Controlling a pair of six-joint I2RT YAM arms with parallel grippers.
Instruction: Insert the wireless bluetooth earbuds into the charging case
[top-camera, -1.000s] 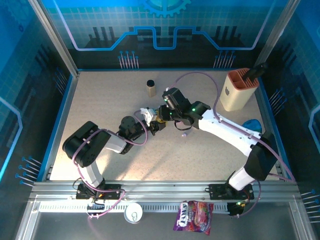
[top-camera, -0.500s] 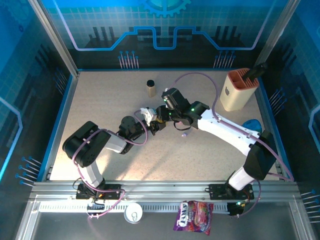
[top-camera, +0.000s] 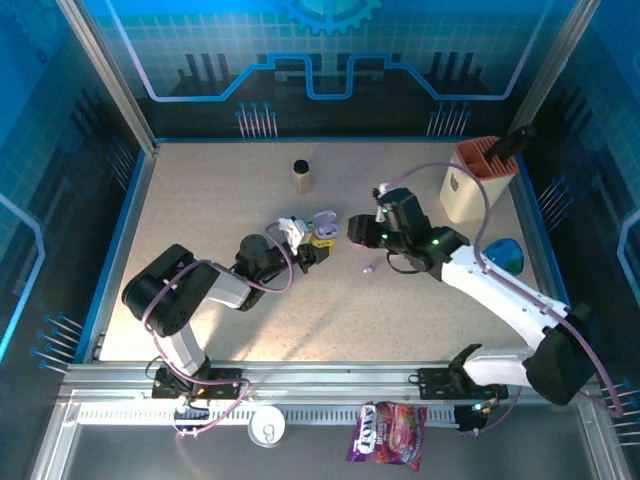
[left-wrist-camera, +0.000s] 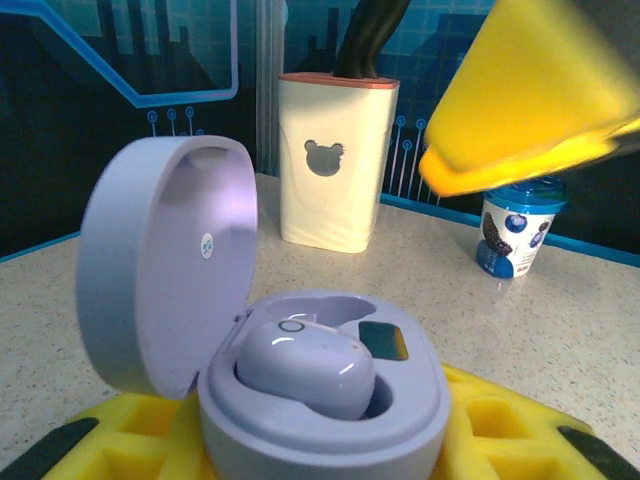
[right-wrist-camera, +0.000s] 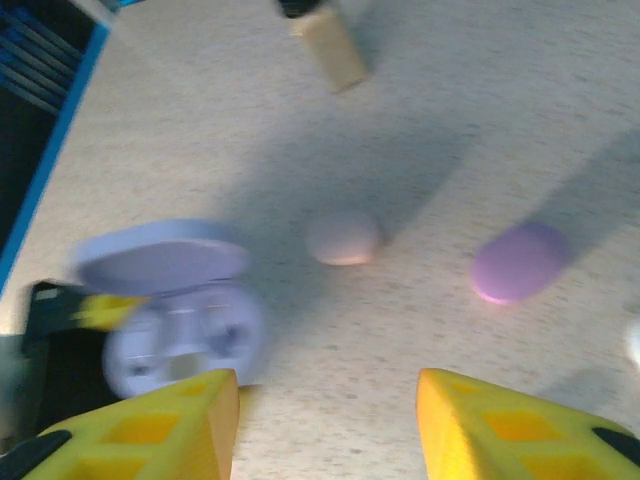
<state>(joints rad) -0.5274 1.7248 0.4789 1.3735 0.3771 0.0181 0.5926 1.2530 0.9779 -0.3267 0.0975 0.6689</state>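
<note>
Near the middle of the table (top-camera: 200, 200), the left gripper (top-camera: 312, 243) clamps the open charging case (left-wrist-camera: 320, 410), with one lilac earbud (left-wrist-camera: 305, 365) seated inside. Just beside it, the right gripper (right-wrist-camera: 325, 400) hangs with jaws apart and empty, close to a pink earbud (right-wrist-camera: 343, 238) and a purple oval object lying loose on the tabletop.

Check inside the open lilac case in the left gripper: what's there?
One lilac earbud sits in the near well of the charging case. The far well shows a dark patch, seemingly empty; the bud hides its floor.
</note>
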